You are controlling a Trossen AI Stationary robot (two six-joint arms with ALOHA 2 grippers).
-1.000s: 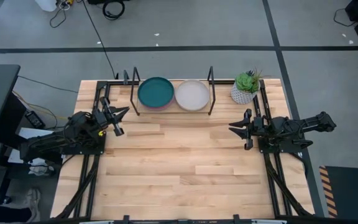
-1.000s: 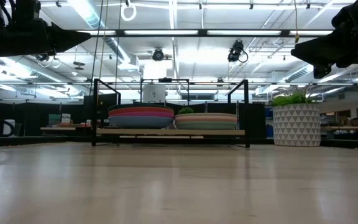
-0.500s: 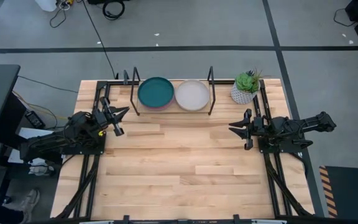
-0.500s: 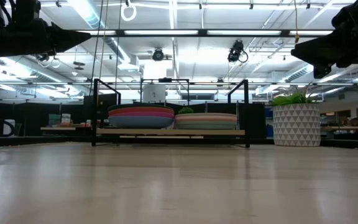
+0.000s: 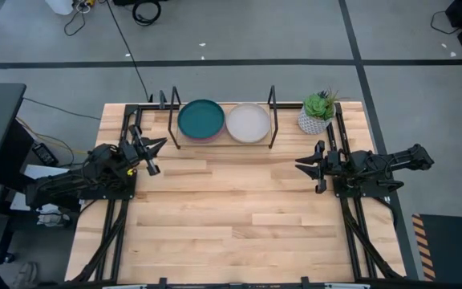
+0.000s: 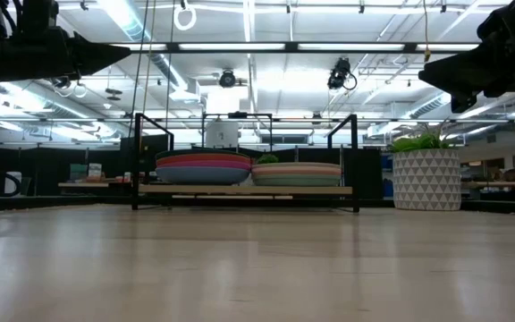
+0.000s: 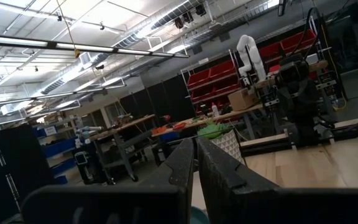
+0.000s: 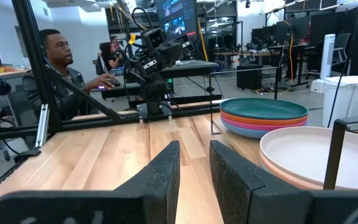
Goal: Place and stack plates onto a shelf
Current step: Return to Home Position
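The shelf [image 5: 223,145] stands at the table's far edge, a light plank [image 6: 244,190] between black upright frames. Two stacks of plates rest on it. The left stack [image 6: 202,167] has a dark teal plate [image 5: 200,120] on top, with orange, pink and blue below [image 8: 263,121]. The right stack [image 6: 296,173] has a cream plate [image 5: 248,123] on top. My left gripper [image 5: 163,144] hovers shut at the table's left, near the shelf's left end. My right gripper [image 5: 298,165] hovers at the table's right, open by a narrow gap and empty.
A potted green plant [image 5: 318,112] in a white pot stands at the far right, beside the shelf. The wooden tabletop [image 5: 231,217] spreads bare between the arms and toward the near edge. A person [image 8: 58,62] sits beyond the table's left side.
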